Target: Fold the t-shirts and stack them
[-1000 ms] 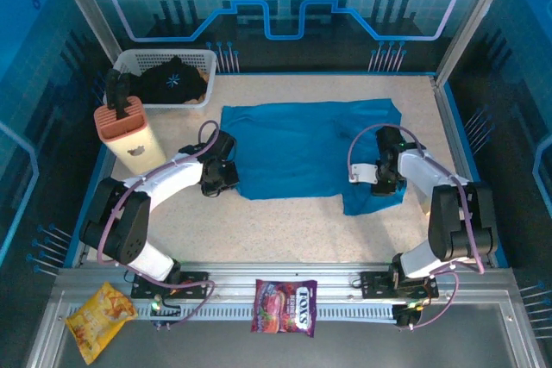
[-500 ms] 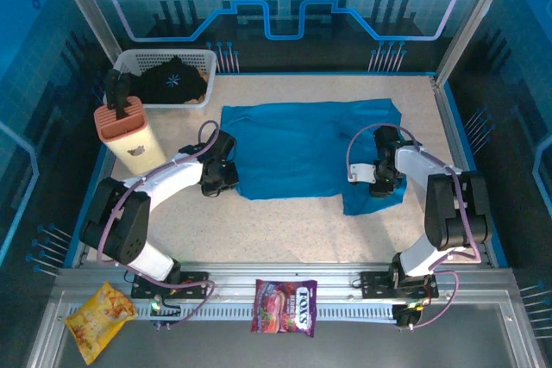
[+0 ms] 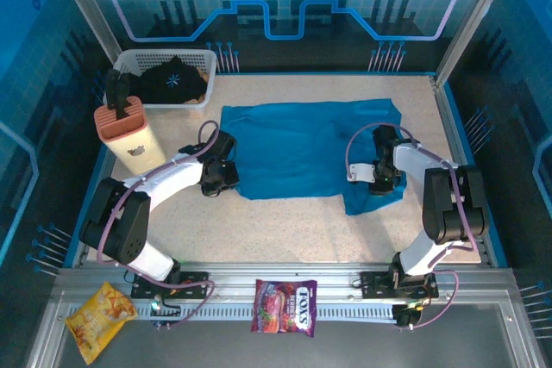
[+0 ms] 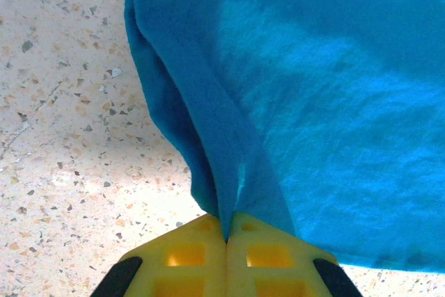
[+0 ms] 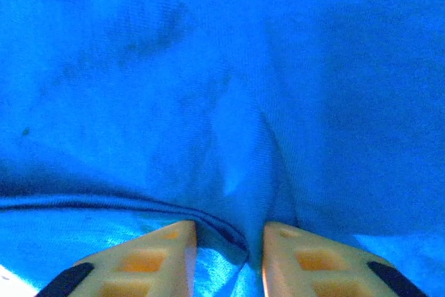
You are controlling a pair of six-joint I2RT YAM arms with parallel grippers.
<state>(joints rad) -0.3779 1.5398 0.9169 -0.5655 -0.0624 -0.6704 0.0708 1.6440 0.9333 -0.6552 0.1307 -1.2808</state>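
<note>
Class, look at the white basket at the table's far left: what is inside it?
A black t-shirt with a pale starburst print lies bunched inside the white basket. Anything beneath the cloth is covered and cannot be seen.

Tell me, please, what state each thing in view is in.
teal t-shirt: spread out on the table.
black t-shirt: crumpled in the white basket.
left gripper: shut on the teal t-shirt's edge.
right gripper: open, fingers astride a fold of the teal t-shirt.
</note>
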